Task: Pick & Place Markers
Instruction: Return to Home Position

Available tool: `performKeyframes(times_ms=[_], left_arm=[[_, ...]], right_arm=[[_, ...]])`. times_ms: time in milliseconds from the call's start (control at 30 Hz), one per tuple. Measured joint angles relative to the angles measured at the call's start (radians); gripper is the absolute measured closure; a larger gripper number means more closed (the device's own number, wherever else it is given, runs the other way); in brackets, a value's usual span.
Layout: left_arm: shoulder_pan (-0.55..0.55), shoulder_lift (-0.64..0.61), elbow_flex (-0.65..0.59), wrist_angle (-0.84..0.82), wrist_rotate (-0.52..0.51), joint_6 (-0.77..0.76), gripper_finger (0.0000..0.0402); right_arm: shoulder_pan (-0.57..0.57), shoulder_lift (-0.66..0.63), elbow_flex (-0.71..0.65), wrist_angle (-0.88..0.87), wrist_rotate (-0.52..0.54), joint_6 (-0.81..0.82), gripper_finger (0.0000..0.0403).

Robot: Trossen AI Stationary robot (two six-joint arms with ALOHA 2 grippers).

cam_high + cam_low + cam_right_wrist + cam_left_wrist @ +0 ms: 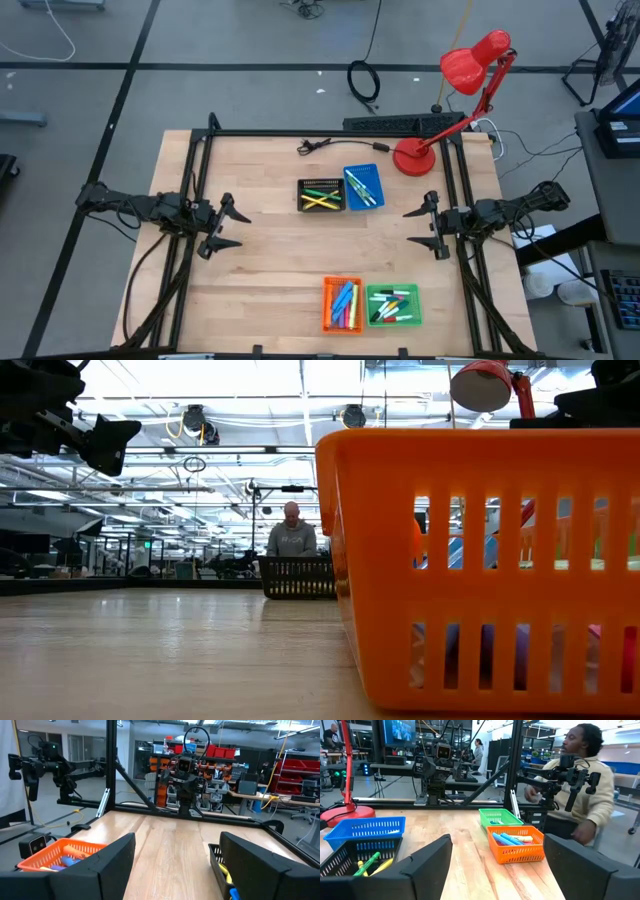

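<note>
Both dark arms sit at opposite sides of the pale wooden table (270, 262), the left gripper (236, 228) and right gripper (410, 227) spread wide, holding nothing. The slim bright markers (343, 300) lie in four slotted bins: orange plastic tray (325, 303) beside green plastic tray (369, 305), black plastic tray (300, 195) beside blue plastic tray (370, 175).

You see blue and pink markers (343, 302) in the orange tray (325, 305), yellow and green ones in the black tray (321, 181) — plus a blue tray (368, 175), green tray (393, 288), red lamp (476, 60), pale-wood table (270, 250).
</note>
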Motion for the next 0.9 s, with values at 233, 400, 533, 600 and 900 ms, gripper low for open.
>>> performKeyframes(times_ms=[233,400,533,600,900], left_arm=[[0.000,0.000,0.000,0.000,0.000,0.000,0.0096],[0.000,0.000,0.000,0.000,0.000,0.000,0.0088],[0.000,0.000,0.000,0.000,0.000,0.000,0.0080],[0.000,0.000,0.000,0.000,0.000,0.000,0.0077],[0.000,0.000,0.000,0.000,0.000,0.000,0.0089]], right_arm=[[0.000,0.000,-0.001,0.002,0.000,0.000,0.0124],[0.000,0.000,-0.001,0.002,-0.001,0.000,0.0124],[0.000,0.000,-0.001,0.002,-0.001,0.000,0.0124],[0.000,0.000,-0.001,0.002,-0.001,0.000,0.0124],[0.000,0.000,-0.001,0.002,-0.001,0.000,0.0124]])
